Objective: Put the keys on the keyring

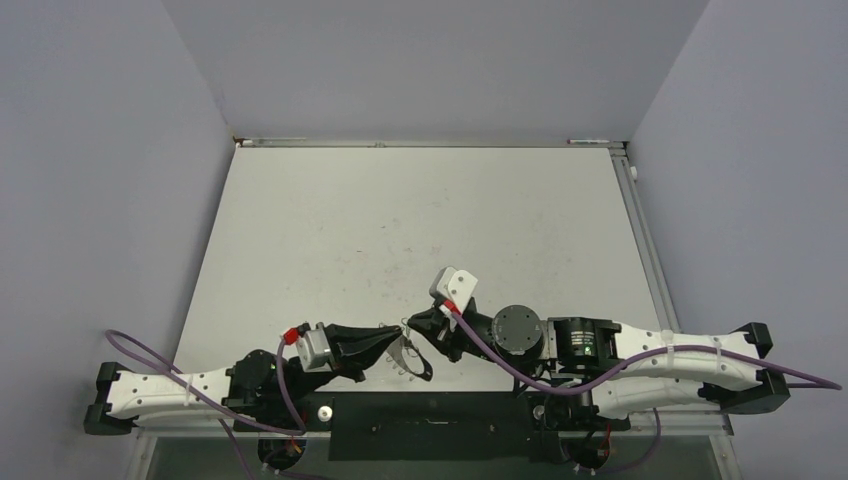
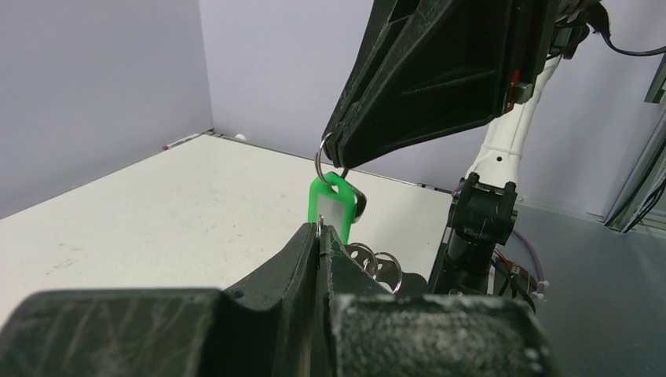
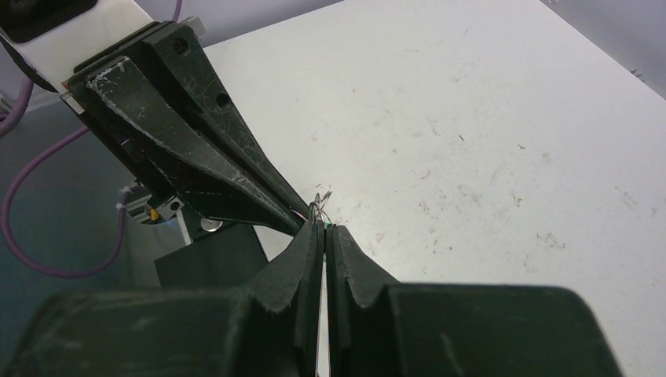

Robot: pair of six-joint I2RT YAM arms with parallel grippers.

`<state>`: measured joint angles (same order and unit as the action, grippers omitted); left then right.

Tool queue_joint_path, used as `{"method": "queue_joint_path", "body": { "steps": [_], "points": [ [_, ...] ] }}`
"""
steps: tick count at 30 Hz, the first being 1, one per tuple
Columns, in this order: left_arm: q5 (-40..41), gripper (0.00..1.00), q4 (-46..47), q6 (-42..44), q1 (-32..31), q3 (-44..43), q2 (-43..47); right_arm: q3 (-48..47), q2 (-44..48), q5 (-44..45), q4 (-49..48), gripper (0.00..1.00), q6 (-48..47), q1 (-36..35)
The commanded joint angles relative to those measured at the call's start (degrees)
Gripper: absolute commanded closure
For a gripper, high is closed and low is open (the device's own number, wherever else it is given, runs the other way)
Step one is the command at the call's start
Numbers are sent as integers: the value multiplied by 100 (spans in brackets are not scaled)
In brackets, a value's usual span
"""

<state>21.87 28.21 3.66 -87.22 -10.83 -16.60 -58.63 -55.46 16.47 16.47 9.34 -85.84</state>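
Left claw (image 2: pixel 318 234) on keyring (image 2: pixel 375 263), key (image 2: pixel 334 206) above

Left gripper (image 2: pixel 319 236), right gripper (image 3: pixel 323 232) tip to tip above table (image 1: pixel 400 220) near edge — key (image 2: pixel 334 206) between, keyring (image 1: pixel 408 360) on near side.

Key (image 2: pixel 334 206): small, flat, bright green, with a pale panel on its face and a loop-shaped head. It stands upright, clear above the table (image 2: pixel 157 212), head uppermost, with a thin wire loop (image 2: pixel 318 161) at the head.

Keyring (image 1: pixel 408 358): large grey metal ring with small loops along its rim. It is tilted, over the table's near edge.
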Motion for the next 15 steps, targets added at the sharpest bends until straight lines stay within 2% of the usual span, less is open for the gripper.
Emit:
{"method": "queue_joint_path", "body": {
  "steps": [1, 15],
  "points": [
    [7, 100, 607, 21, 4, -39, -39, 17, -104, -115, -303, 95, -85, 35],
    [4, 100, 752, -6, 4, -5, -19, 150, -182, -81, -342, 95, 15, 188]
  ]
}}
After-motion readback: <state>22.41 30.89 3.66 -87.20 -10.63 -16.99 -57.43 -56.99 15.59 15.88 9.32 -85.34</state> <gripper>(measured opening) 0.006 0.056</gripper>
